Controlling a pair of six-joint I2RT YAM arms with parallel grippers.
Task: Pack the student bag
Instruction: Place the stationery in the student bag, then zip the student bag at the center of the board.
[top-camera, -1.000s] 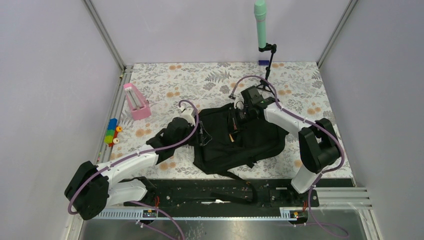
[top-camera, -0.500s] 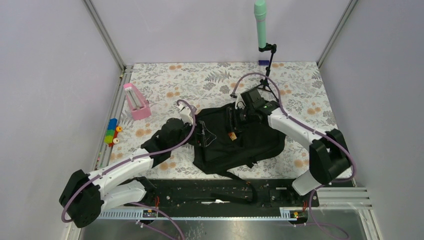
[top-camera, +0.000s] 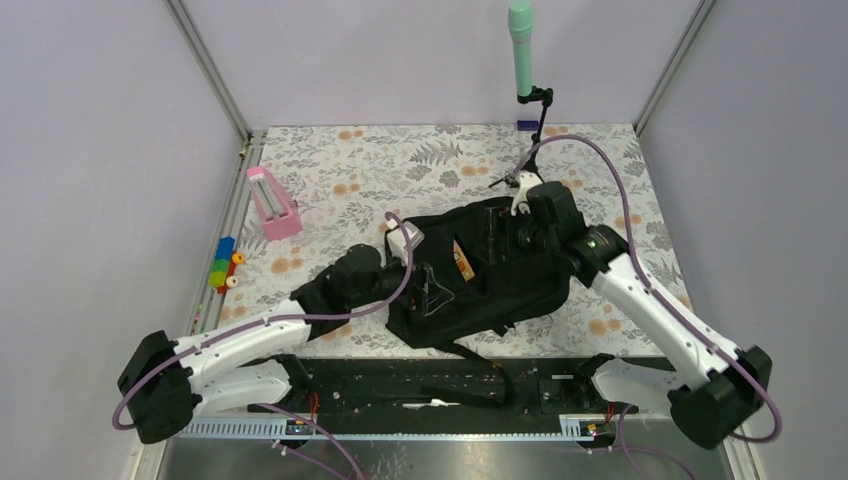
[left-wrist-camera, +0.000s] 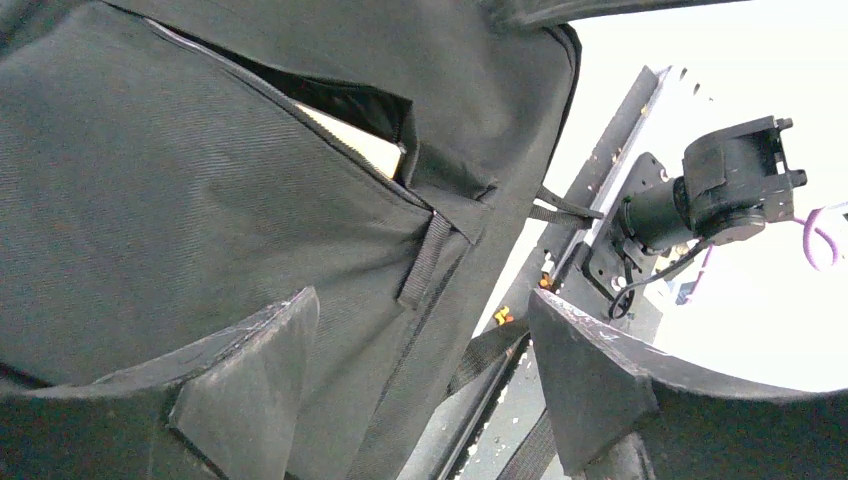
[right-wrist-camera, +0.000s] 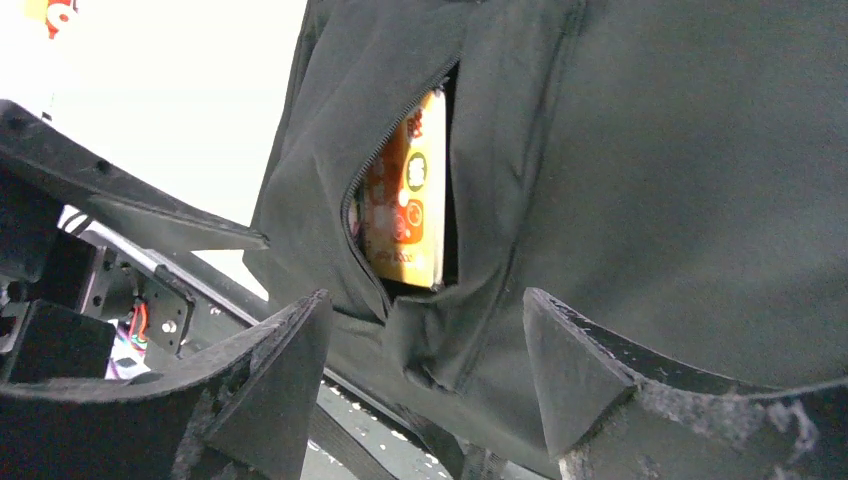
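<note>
The student bag (top-camera: 490, 285), a soft black backpack, lies flat in the middle of the floral table. Its zip pocket gapes, and an orange book (top-camera: 460, 262) shows inside; the right wrist view looks straight at that book (right-wrist-camera: 408, 190). In the left wrist view a pale book edge (left-wrist-camera: 355, 142) peeks from the slit in the bag (left-wrist-camera: 200, 200). My left gripper (top-camera: 428, 283) hovers over the bag's left part, open (left-wrist-camera: 420, 325), with only fabric behind its fingers. At the bag's far right edge my right gripper (top-camera: 505, 228) is also open (right-wrist-camera: 425, 315), holding nothing above the bag (right-wrist-camera: 680, 180).
A pink holder (top-camera: 272, 203) and small coloured blocks (top-camera: 225, 268) stand at the table's left edge. A green-topped stand (top-camera: 521, 60) rises at the back. The black base rail (top-camera: 450, 385) runs along the near edge, with a bag strap (top-camera: 470, 352) trailing toward it.
Both grippers have opened. The right wrist pulled back to the right off the pocket, its elbow swinging toward the near right. The left gripper slid right over the bag.
</note>
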